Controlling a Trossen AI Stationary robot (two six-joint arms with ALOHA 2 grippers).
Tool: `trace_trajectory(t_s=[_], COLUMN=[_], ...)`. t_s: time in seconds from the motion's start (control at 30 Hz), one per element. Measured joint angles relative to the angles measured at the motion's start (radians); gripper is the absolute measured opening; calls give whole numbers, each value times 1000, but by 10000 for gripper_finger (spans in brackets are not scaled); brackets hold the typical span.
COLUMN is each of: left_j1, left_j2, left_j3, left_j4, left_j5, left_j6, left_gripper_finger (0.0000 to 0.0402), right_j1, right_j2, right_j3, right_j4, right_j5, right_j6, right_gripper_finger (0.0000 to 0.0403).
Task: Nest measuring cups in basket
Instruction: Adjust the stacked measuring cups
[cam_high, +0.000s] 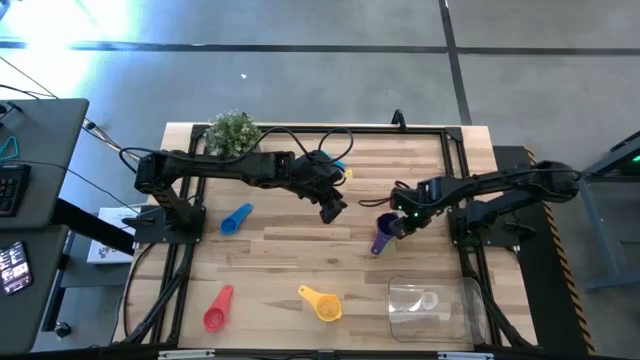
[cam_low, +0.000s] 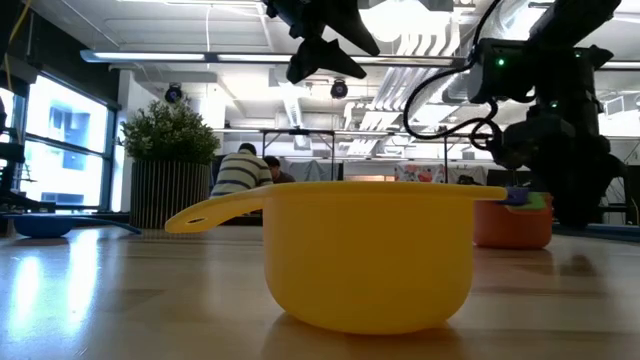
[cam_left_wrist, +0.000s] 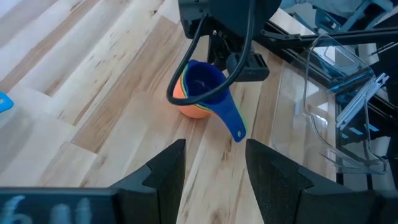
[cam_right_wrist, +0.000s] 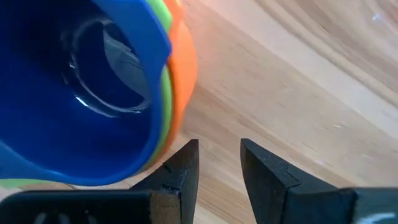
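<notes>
The right gripper (cam_high: 398, 226) stands just beside a nested stack of cups (cam_high: 382, 234) near the middle of the table (cam_high: 300, 262); its two fingers (cam_right_wrist: 180, 169) are apart with only bare wood between them, so it holds nothing; the stack has a dark blue cup (cam_left_wrist: 205, 87) on the inside, a green cup (cam_right_wrist: 166, 93) around it and an orange cup (cam_right_wrist: 183, 59) on the outside, with the blue handle pointing away from the arm. The left gripper (cam_high: 333, 208) hangs above the table, well apart from the stack, and looks toward it; its fingers (cam_left_wrist: 166, 169) are also spread and empty. Farther out, a yellow cup (cam_high: 322, 303) lies near the front edge of the table, and in the low view it fills the foreground; a red cup (cam_high: 217, 311) lies at the front left; a light blue cup (cam_high: 236, 219) lies on the left part of the table. The clear basket (cam_high: 432, 308) stands at the front right corner, with nothing inside it. A potted plant (cam_high: 232, 132) stands at the far left corner. In the room behind, a person (cam_low: 240, 172) sits at a desk.
</notes>
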Motion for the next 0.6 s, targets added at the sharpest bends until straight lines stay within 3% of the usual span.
trace_trajectory(t_s=[0.6], left_j1=[-24], left_j2=[0], left_j3=[0], left_j4=[-52], left_j5=[24], left_j6=[-21], left_gripper_finger=[159], right_j1=[5], right_j2=[0], right_j3=[48], right_j4=[93], right_j5=[6], right_j6=[52], right_gripper_finger=[110])
